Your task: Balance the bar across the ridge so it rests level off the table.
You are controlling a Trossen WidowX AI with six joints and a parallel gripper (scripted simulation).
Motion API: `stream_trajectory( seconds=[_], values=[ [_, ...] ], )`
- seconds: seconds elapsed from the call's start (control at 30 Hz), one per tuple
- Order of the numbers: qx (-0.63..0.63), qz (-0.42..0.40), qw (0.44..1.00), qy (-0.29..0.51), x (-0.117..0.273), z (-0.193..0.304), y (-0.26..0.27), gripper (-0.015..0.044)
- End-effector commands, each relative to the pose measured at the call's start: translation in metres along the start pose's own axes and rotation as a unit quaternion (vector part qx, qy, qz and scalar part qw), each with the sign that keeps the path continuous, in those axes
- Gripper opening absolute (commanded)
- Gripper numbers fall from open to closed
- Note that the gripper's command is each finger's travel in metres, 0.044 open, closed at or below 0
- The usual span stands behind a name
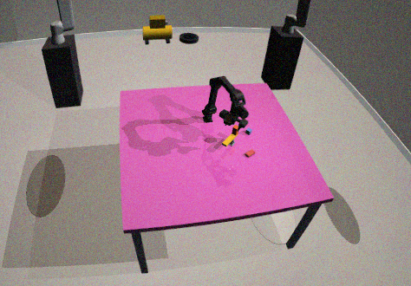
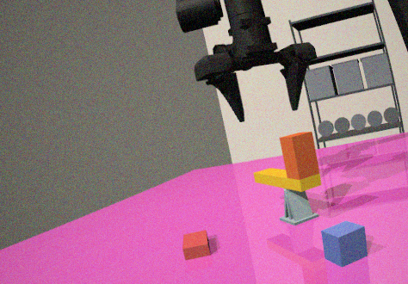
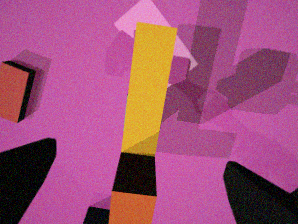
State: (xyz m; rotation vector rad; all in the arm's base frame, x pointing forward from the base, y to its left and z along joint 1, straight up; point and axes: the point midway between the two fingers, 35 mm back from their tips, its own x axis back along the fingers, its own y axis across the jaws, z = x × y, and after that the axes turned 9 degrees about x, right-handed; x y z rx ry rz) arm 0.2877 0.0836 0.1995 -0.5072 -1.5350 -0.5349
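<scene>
Mid-right in the exterior frame, the yellow bar [image 1: 229,140] [image 2: 273,178] [image 3: 150,90] looks stiff, light and easily tipped, best pinched mid-length; the claw [image 1: 236,124] [image 2: 268,116] [image 3: 142,158] gapes empty.

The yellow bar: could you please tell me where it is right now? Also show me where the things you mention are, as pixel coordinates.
In the exterior view, the yellow bar [image 1: 229,139] [image 2: 275,177] [image 3: 151,90] lies right of centre, atop the grey-green ridge [image 2: 298,207], beneath the upright orange block [image 1: 235,129] [image 2: 299,156] [image 3: 132,207].
</scene>
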Motion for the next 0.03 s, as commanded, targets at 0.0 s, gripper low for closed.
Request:
stream_trajectory(
  seconds=[0.0],
  values=[
    [0.000,0.000,1.000,0.000,0.0004,0.0001,0.0000,0.0440]
  ],
)
